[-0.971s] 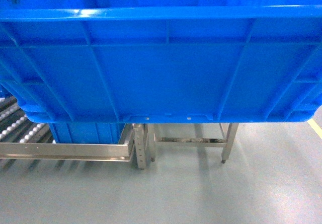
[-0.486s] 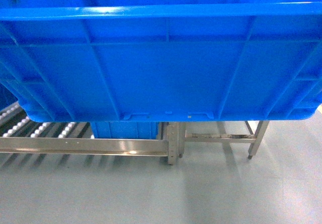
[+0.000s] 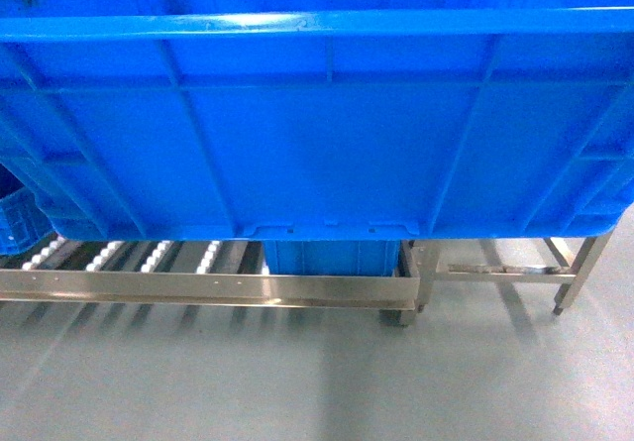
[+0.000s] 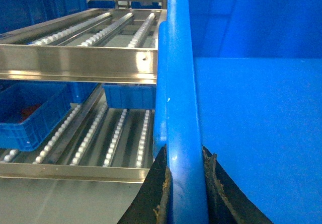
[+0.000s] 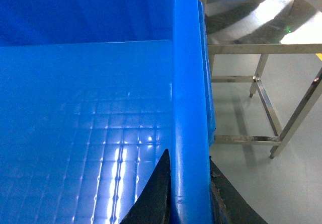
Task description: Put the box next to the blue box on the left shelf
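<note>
The box (image 3: 317,134), a large bright-blue ribbed crate, is held off the floor and fills the upper head view. My left gripper (image 4: 186,156) is shut on its left rim (image 4: 178,83). My right gripper (image 5: 190,158) is shut on its right rim (image 5: 188,58). Below and beyond the crate lies the left shelf (image 3: 198,287), grey rails with white rollers (image 4: 115,138). A smaller blue box (image 3: 332,256) sits on the shelf's lower level, and shows too in the left wrist view (image 4: 130,95). Neither gripper is visible in the head view.
Another blue bin (image 3: 20,221) sits at the rack's left end (image 4: 30,116), with something red inside. The rack has an upper roller level (image 4: 80,63). A steel table (image 5: 261,27) on thin legs (image 3: 570,273) stands right of the rack. Grey floor (image 3: 317,382) lies in front.
In the head view the rack, the blue box on it and the steel table have slid to the right, and more rollers show at left. The held crate stays in both grippers.
</note>
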